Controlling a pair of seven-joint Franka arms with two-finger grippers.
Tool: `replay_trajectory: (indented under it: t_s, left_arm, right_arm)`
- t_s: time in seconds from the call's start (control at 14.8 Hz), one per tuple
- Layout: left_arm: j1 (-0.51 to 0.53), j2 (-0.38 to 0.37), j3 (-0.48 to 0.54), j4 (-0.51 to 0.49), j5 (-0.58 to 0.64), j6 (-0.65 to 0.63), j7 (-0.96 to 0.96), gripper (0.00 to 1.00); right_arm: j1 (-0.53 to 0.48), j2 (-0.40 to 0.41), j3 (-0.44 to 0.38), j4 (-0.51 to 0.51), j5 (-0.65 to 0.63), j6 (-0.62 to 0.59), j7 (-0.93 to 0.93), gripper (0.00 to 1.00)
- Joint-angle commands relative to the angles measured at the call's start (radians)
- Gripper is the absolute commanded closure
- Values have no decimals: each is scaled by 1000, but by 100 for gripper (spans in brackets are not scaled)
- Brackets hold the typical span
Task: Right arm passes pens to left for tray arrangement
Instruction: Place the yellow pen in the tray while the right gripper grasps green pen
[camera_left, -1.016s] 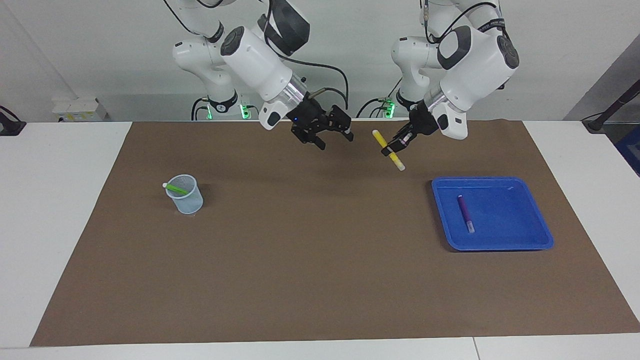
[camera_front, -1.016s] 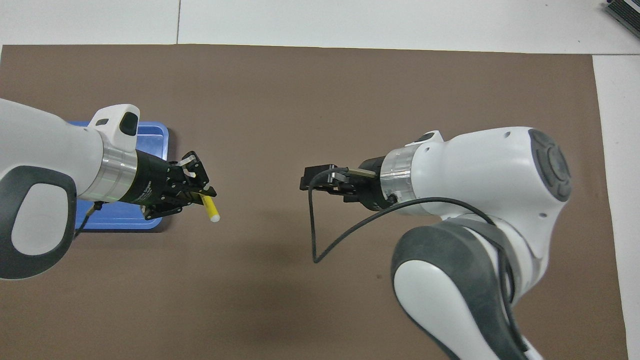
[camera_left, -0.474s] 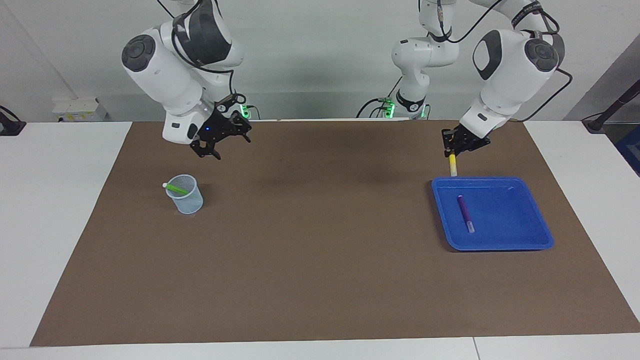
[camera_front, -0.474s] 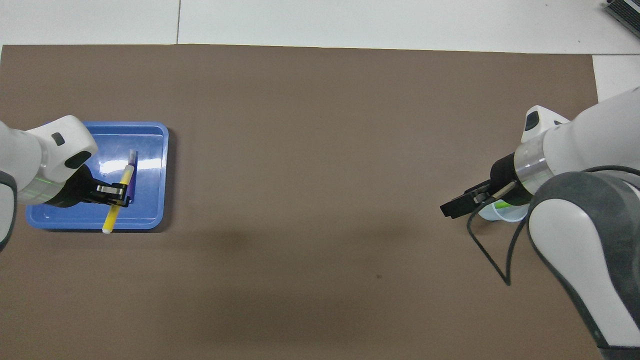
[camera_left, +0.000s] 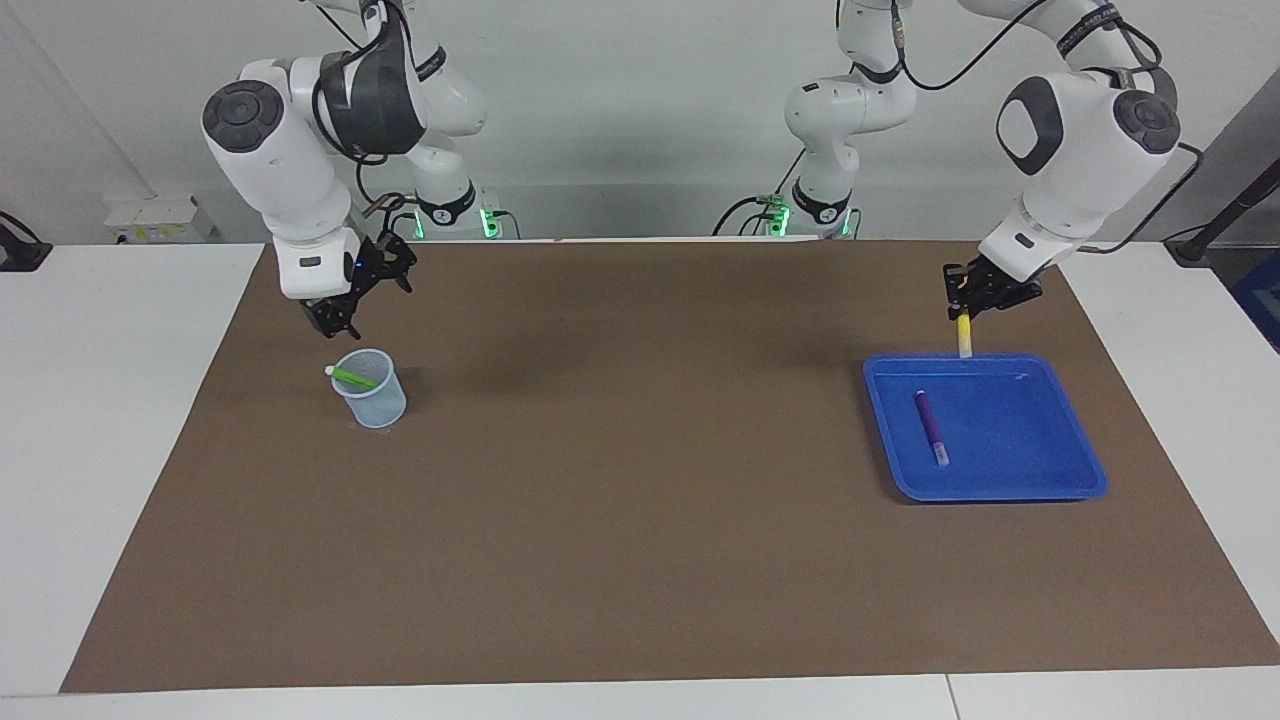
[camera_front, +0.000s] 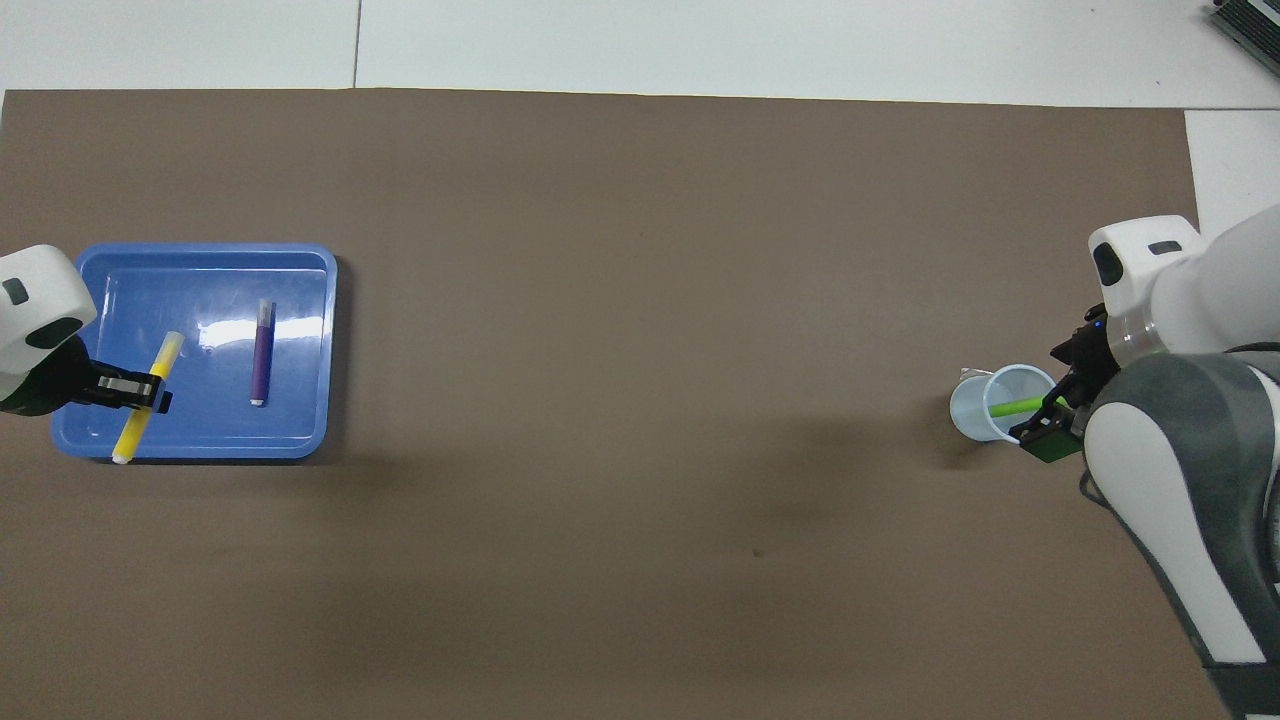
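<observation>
A shallow bright blue tray (camera_left: 1085, 462) with rounded corners and a raised rim is sitting flat on the counter toward the left arm's end. A purple pen (camera_left: 930, 426) is lying flat inside it, pale tip pointing away from the robots. A yellow pen (camera_left: 963, 334) is held nearly level above the tray's rim nearest the robots, pale tip pointing away from the robots, pinched in the left gripper (camera_left: 968, 301). A green pen (camera_left: 352, 377) is leaning slantwise inside a small pale plastic cup (camera_left: 372, 391) toward the right arm's end, its pale tip poking over the rim.

Glossy blue plastic tray (camera_left: 1070, 440) on a matt brown mat (camera_left: 640, 560).
</observation>
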Motion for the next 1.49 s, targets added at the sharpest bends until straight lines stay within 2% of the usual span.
replay_trajectory:
  t_s: [0.0, 0.2, 0.41, 0.54, 0.68, 1.08, 1.29, 1.42]
  left_arm:
    - [37, 47, -10, -19, 38, 98, 16, 100]
    - [64, 98, -10, -28, 54, 195, 14, 100]
    - [83, 156, -10, -32, 54, 282, 14, 100]
    - [88, 200, -10, -32, 54, 336, 11, 100]
    - [91, 234, -10, -35, 54, 380, 10, 100]
    - [92, 283, -10, -105, 54, 535, -15, 100]
    - [91, 299, -10, -130, 54, 594, -32, 100]
    - [88, 311, -10, -150, 54, 633, -42, 100]
  right_arm:
    - [-85, -75, 14, -159, -33, 134, -228, 0]
    - [-139, -84, 16, -230, -33, 250, -419, 0]
    - [-134, -80, 16, -244, -33, 284, -450, 0]
    - [-142, -70, 16, -280, -36, 349, -514, 20]
    - [-166, -52, 18, -308, -36, 415, -568, 24]
    - [-180, -30, 18, -310, -36, 420, -590, 39]
    - [-179, -29, 18, -313, -36, 420, -586, 55]
    - [-179, -23, 18, -322, -36, 438, -588, 57]
